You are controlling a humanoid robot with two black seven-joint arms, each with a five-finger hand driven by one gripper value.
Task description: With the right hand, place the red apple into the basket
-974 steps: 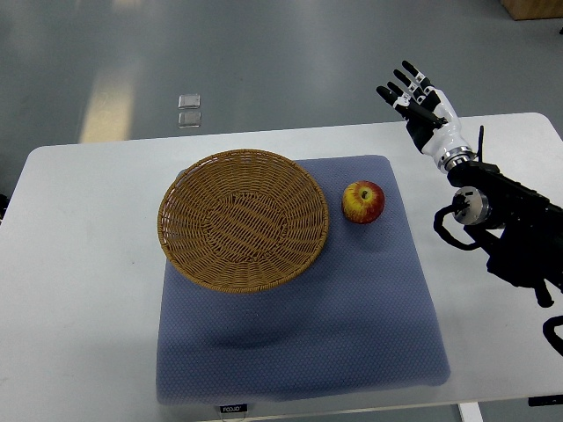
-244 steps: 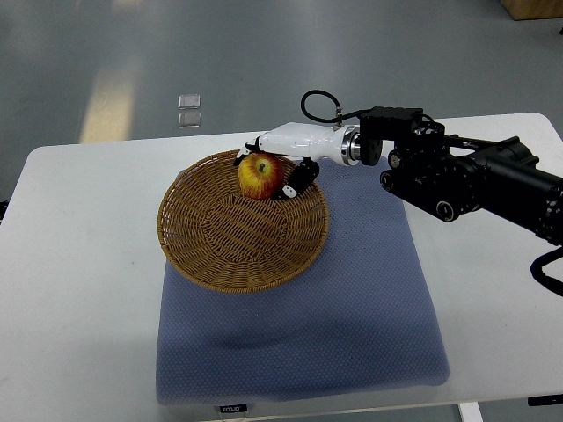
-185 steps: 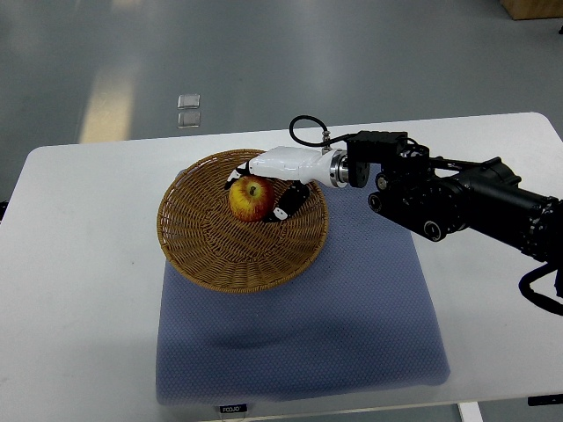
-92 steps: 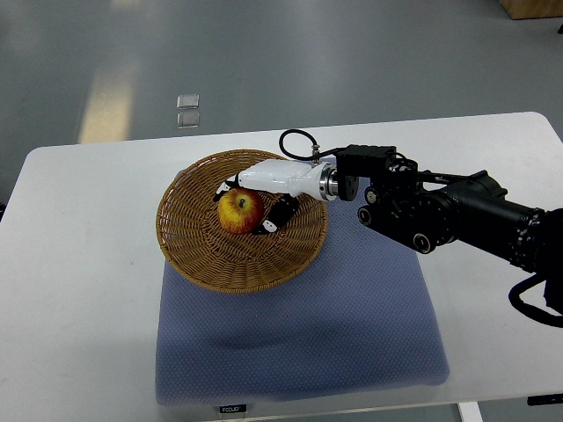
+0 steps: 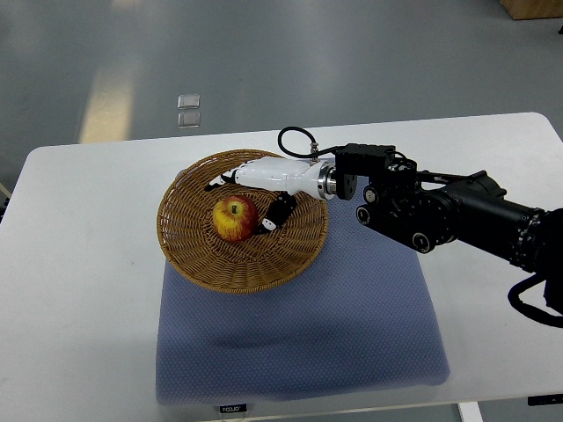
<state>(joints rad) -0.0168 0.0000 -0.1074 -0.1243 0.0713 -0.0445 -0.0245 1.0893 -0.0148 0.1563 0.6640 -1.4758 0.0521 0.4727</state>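
In the top view, the right arm's far end ran off the picture's right edge, the basket [image 5: 189, 255] covered the mat's [image 5: 352, 325] back left part, and the print on the mat's small front label was too small to read. The apple [image 5: 235, 218], red with a yellow patch by its stem and stem upward, lay on the woven floor of the basket a little left of its middle. The right hand [image 5: 253, 189] reached over the basket's back rim with its fingers [image 5: 275, 215] spread apart just beside the apple, gripping nothing, though whether a fingertip touched the fruit could not be told.
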